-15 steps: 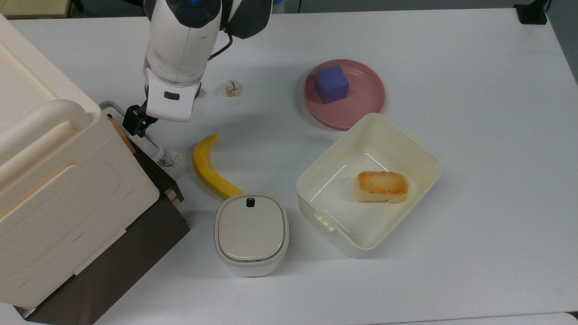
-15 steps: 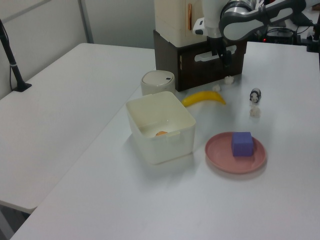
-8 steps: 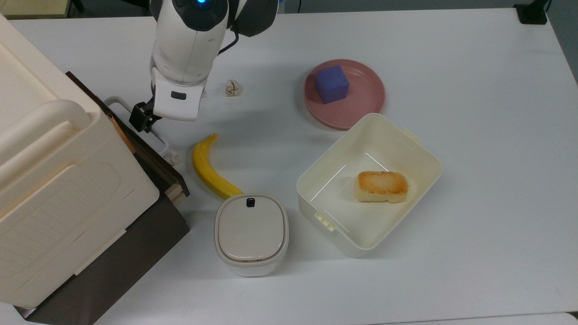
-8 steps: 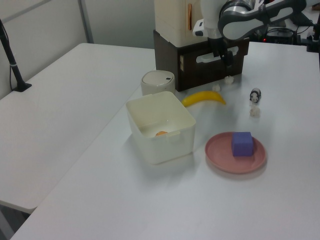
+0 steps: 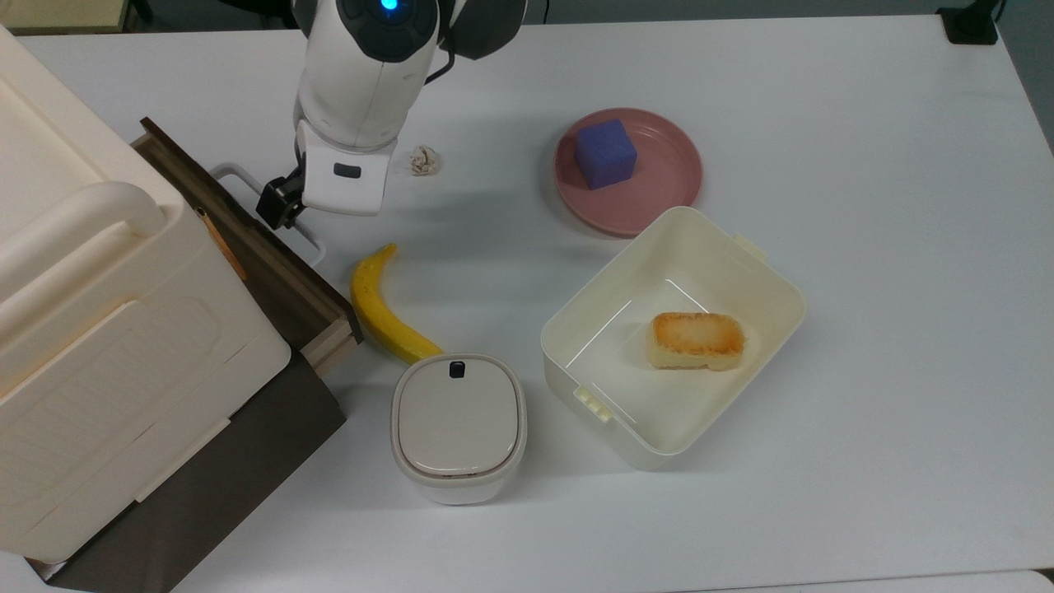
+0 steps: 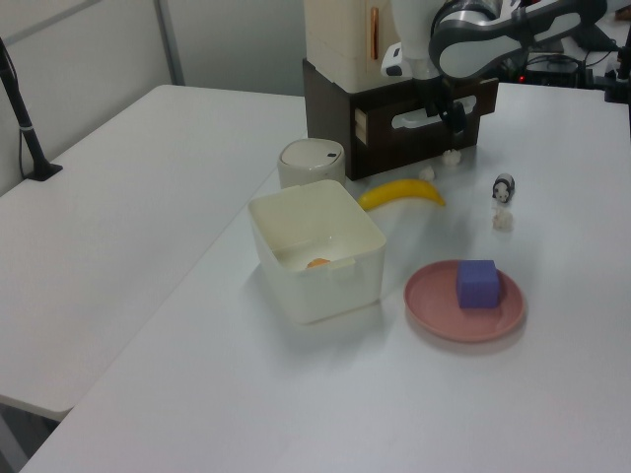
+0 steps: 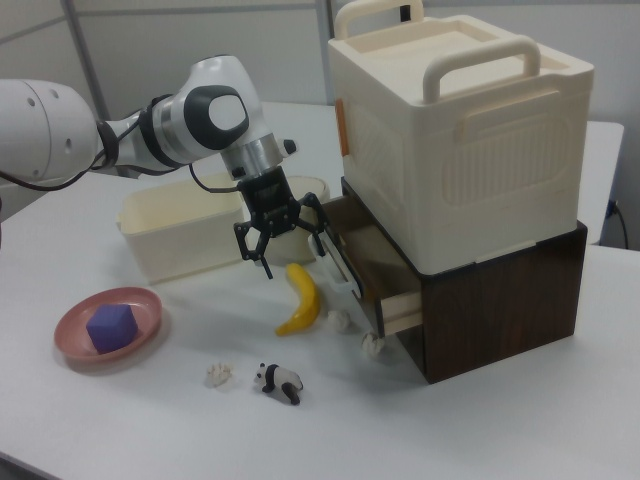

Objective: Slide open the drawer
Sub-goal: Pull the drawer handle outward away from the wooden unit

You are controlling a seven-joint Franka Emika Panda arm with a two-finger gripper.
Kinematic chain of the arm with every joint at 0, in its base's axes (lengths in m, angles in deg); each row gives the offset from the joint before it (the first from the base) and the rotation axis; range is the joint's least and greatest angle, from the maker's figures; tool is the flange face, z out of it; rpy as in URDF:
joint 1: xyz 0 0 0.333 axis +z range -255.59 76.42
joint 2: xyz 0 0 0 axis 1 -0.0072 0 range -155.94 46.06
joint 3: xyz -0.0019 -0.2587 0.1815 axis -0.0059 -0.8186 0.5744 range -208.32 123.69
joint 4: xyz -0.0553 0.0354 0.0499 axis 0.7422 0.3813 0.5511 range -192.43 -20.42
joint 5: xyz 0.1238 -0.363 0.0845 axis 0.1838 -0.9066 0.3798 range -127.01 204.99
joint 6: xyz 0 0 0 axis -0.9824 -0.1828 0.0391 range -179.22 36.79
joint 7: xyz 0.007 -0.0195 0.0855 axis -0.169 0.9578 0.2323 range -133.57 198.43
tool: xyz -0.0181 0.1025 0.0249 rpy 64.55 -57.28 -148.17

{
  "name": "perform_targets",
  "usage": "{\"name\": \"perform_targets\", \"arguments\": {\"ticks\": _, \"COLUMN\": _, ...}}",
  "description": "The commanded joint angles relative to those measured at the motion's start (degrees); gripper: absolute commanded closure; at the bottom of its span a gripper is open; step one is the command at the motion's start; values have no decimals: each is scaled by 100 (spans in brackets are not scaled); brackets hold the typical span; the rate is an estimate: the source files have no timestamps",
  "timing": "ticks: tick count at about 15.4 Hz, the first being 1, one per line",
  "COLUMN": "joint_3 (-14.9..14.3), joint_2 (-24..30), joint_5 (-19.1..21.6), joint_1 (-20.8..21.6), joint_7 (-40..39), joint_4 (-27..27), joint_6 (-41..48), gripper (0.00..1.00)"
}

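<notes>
In the top view you see the end effector [image 5: 278, 206] at the white loop handle [image 5: 272, 206] of the drawer [image 5: 247, 239], which juts partway out of the dark cabinet [image 5: 206, 486] under the cream box [image 5: 99, 329] at the top view's left. The banana [image 5: 375, 309] lies just beside the drawer's front corner; whether they touch, you cannot tell. A lidded cream canister [image 5: 458, 424] stands just below the banana's tip, and the open bin [image 5: 766, 280] holds a piece of toasted bread [image 5: 697, 339]. A purple cube [image 5: 605, 153] sits on the pink plate [image 5: 667, 185].

In the left view the end effector [image 6: 452, 113] hangs in front of the drawer's [image 6: 419, 123] dark panel, at the handle [image 6: 414, 119]. The counter [image 6: 197, 325] carries the banana [image 6: 402, 193] and the plate [image 6: 434, 301] nearer the camera.

In the right view your end effector [image 7: 285, 245] has its fingers [image 7: 265, 255] spread with a clear gap; the handle [image 7: 338, 265] runs by them, but you cannot tell if they press on it. The drawer [image 7: 385, 290] stands out from the cabinet [image 7: 500, 300], its light wood side showing. A small panda figure [image 7: 279, 381] lies on the counter [image 7: 150, 420] near the camera.
</notes>
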Motion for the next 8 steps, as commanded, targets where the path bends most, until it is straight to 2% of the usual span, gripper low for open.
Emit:
{"name": "perform_targets", "arguments": {"ticks": 1, "joint_3": 163, "joint_2": 195, "joint_5": 252, "joint_1": 20, "joint_7": 117, "joint_4": -161, "joint_6": 352, "gripper": 0}}
{"name": "perform_targets", "arguments": {"ticks": 4, "joint_3": 172, "joint_2": 204, "joint_5": 288, "joint_1": 64, "joint_7": 91, "joint_4": -152, "joint_6": 554, "gripper": 0}}
{"name": "perform_targets", "arguments": {"ticks": 6, "joint_3": 373, "joint_2": 213, "joint_5": 288, "joint_1": 12, "joint_7": 91, "joint_4": -143, "joint_6": 704, "gripper": 0}}
{"name": "perform_targets", "arguments": {"ticks": 8, "joint_3": 418, "joint_2": 256, "joint_5": 288, "joint_1": 11, "joint_7": 100, "joint_4": -135, "joint_6": 792, "gripper": 0}}
